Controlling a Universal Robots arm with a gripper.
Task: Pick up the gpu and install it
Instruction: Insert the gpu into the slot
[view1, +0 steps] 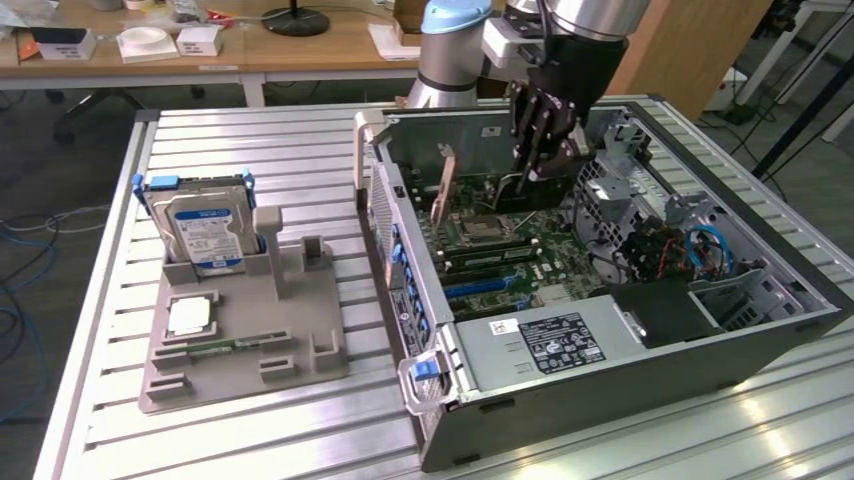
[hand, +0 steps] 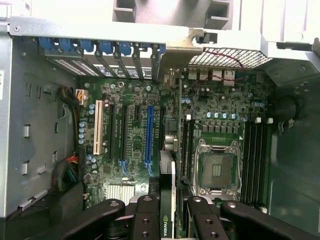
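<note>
Clamped edge-on in the gripper (view1: 545, 160) over the motherboard (hand: 131, 107), the gpu (hand: 173, 180) looks light, stiff and fragile, best gripped along its upper edge.

- The black gripper (view1: 543, 150) is hanging inside the open computer box (view1: 627, 385).
- It is gripping a thin dark card (view1: 505, 190), which is standing on its edge over the green board (view1: 547, 255).
- A silver drive (view1: 203, 232) is standing in a gray holder (view1: 247, 350) on the exterior view's left.

my arm (view1: 447, 45): standing upright just behind the claw
my wrist (view1: 587, 20): aimed pretty much straight down
my claw (view1: 541, 168): hanging low, black fingers (hand: 145, 215) two per side, pinched on the gpu (hand: 165, 225)
</note>
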